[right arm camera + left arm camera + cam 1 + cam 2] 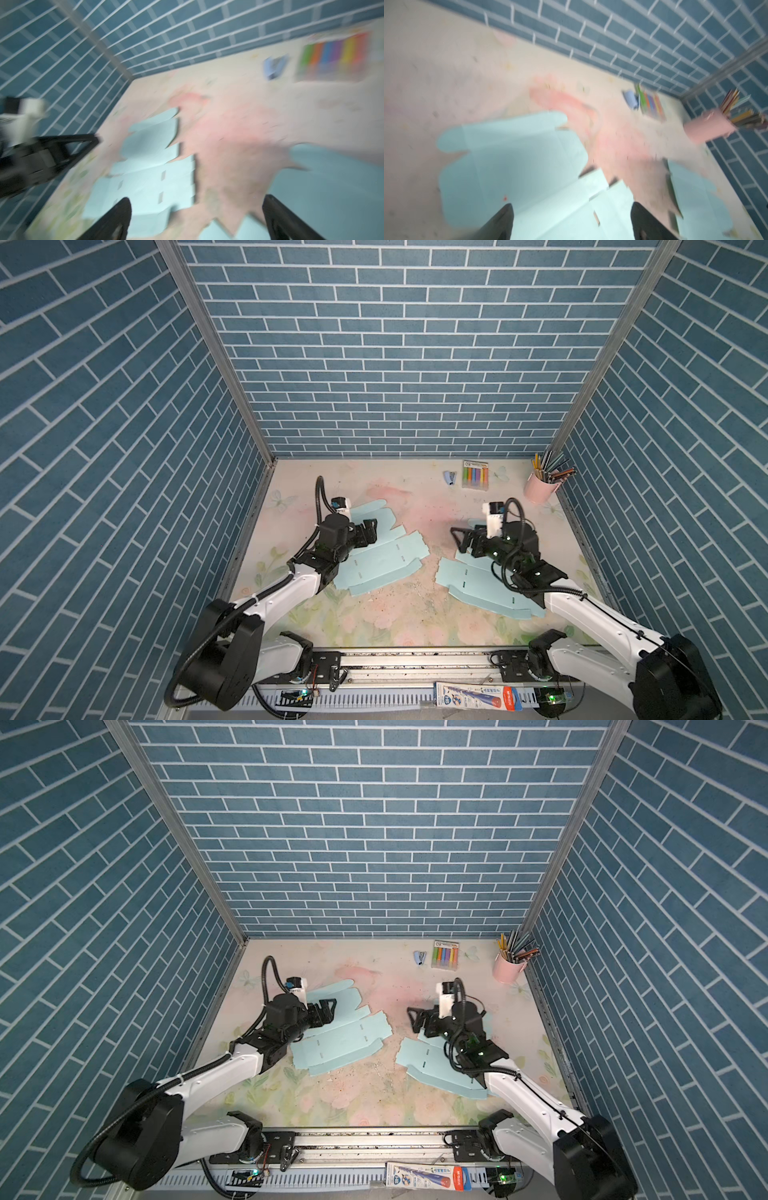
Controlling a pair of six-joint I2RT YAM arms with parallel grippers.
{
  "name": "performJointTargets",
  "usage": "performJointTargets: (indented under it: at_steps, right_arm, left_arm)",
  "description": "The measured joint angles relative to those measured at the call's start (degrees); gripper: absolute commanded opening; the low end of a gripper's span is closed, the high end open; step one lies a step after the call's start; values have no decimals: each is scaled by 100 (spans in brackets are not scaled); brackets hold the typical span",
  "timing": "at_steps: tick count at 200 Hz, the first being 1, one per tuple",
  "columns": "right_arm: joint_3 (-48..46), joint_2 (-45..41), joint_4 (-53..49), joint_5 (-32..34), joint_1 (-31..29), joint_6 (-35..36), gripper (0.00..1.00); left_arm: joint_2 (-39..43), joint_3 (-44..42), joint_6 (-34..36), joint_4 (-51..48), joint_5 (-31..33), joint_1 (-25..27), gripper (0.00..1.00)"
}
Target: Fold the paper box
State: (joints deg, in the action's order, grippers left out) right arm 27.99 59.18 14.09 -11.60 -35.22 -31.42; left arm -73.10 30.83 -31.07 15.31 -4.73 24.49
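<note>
Folding had not visibly begun: two pale-blue paper box blanks lay flat, or nearly so, on the tabletop [395, 614]. The left blank [382, 562] sat beneath the left hand [372, 531], and the right blank [467, 577] lay partly under the right arm. A bare strip separated them. Both the left hand and the right hand [457, 540] hovered with jaws spread wide, gripping nothing. Every flap was left to raise. Open room lay toward the back wall, with the marker pack [475, 475], stapler [449, 479] and pencil cup [537, 490] well clear in the far corner.
</note>
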Motion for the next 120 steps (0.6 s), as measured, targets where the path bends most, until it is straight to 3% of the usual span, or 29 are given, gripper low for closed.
performJointTargets:
  at_steps: [21,53,120]
  right_arm:
    - [-85,282,142,-249,-892,-599,98]
    - [-243,1062,695,-529,-1652,-1300,97]
    - [-1222,2302,2870,-1056,-1899,-2557,98]
  left_arm:
    - [-164,-76,-46,-323,-352,44,89]
    - [-197,-286,-48,-413,-750,63,88]
    - [-168,-911,-85,-208,-1036,321,89]
